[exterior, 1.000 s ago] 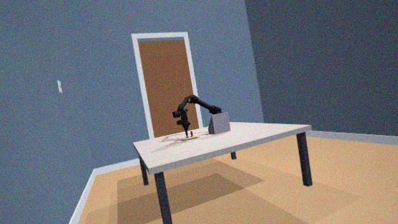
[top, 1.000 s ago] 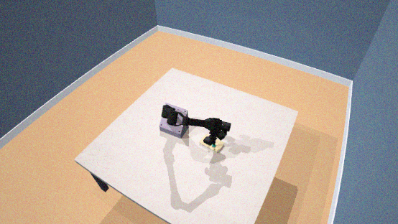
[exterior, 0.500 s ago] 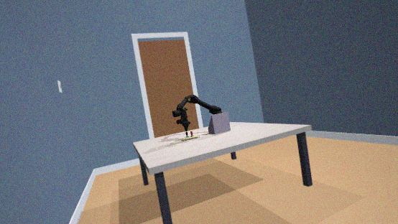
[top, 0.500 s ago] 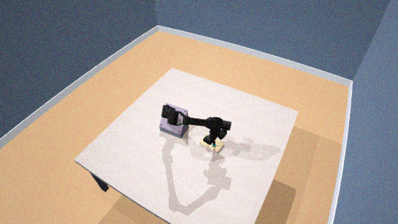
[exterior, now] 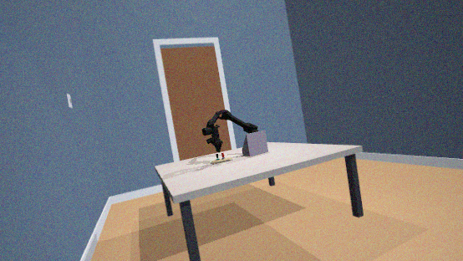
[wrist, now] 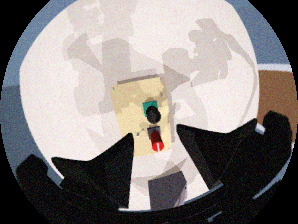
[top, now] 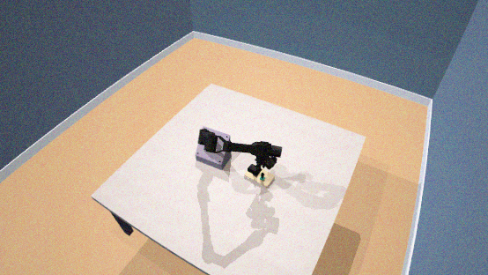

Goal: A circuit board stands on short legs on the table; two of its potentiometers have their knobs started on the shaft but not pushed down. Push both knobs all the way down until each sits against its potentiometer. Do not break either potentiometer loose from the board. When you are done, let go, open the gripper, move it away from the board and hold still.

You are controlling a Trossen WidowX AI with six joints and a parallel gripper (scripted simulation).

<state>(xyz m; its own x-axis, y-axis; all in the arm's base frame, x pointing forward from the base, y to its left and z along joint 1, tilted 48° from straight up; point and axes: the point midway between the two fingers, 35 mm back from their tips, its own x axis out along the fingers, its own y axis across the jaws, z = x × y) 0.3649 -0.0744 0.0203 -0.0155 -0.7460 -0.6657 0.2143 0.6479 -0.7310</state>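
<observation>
The circuit board (wrist: pixel 127 102) (top: pixel 267 182) is pale yellow and lies below the gripper. A black knob (wrist: pixel 153 115) (exterior: pixel 217 156) stands upright over the teal potentiometer (wrist: pixel 149 106). A red knob (wrist: pixel 157 142) (exterior: pixel 222 155) stands over the dark grey potentiometer (wrist: pixel 152 130), on the side towards the arm's base. Whether either knob touches its potentiometer cannot be told. My gripper (wrist: pixel 154 132) (exterior: pixel 219 150) is open and empty, above the board. In the wrist view its two fingertips appear to either side of the knobs, with a gap to each.
The arm's grey-purple base (top: pixel 213 159) (exterior: pixel 256 144) (wrist: pixel 168 190) stands on the white table (top: pixel 154 185) (exterior: pixel 292 156), close to the board. Shadows of the arm fall across the tabletop. A brown door (exterior: pixel 194 96) is in the wall beyond.
</observation>
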